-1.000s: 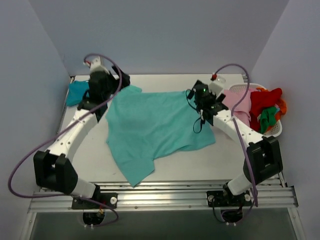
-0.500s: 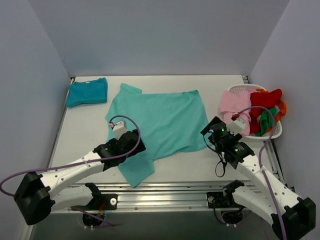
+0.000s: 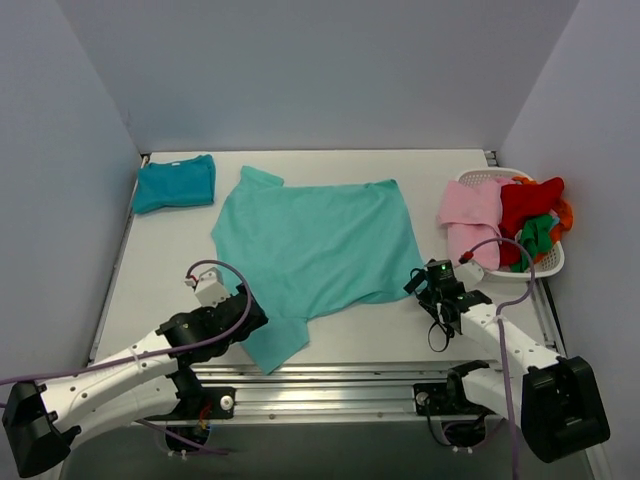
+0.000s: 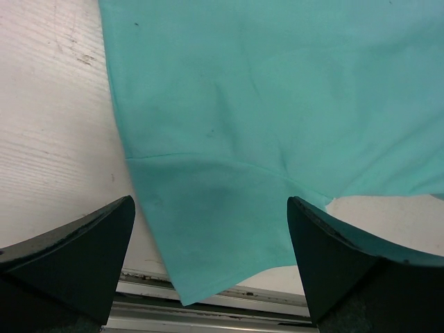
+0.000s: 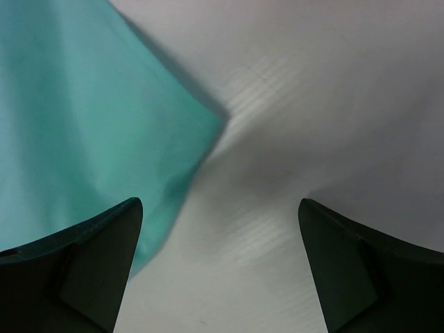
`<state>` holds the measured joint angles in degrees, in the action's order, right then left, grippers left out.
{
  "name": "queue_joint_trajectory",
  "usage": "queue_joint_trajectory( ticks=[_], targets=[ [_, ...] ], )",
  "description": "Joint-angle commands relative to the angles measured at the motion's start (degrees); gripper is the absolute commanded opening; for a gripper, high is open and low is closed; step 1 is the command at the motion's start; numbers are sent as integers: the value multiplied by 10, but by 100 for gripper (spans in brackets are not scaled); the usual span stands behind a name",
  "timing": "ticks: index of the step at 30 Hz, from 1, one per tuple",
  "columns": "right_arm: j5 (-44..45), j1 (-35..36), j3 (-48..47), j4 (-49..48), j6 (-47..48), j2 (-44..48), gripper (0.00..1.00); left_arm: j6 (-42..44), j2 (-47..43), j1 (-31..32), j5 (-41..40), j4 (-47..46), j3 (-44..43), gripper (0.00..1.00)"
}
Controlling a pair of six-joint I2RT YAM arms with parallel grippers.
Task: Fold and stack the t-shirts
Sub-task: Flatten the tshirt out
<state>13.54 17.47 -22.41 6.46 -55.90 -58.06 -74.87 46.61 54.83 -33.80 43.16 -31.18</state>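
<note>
Lab cell: plain grey walls (image 3: 300, 70) enclose white table (image 3: 165, 250).

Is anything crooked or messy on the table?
Yes. The light turquoise t-shirt lies spread out but askew, and its near sleeve pokes past the front edge of the table onto the metal rail. The darker teal t-shirt sits neatly folded.

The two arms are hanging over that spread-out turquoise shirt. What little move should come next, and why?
Probably lower both and pinch the cloth. The left gripper stands open over the near sleeve, the right gripper open at the near corner, and the light turquoise t-shirt lies flat, unfolded.
</note>
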Motion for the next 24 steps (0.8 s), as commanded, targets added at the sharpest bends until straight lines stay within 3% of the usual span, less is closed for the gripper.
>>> queue_joint_trajectory(
  ticks=[1,6,7,10,19,24],
  targets=[
    [-49,-25,3,-82,20,-28,90,-26,-13,5,-17,38,-3,100],
    [-56,-54,12,-116,29,-45,83,-39,-28,12,-14,53,-3,100],
    [-60,-57,13,-123,30,-50,82,-41,-32,15,-12,49,-1,95],
    [-69,-67,12,-145,34,-75,78,-40,-19,20,-3,24,9,94],
    [-100,-89,19,-200,47,-118,34,-93,56,87,-9,11,3,90],
    [-111,-94,21,-206,53,-120,17,-117,67,113,-6,11,8,89]
  ],
)
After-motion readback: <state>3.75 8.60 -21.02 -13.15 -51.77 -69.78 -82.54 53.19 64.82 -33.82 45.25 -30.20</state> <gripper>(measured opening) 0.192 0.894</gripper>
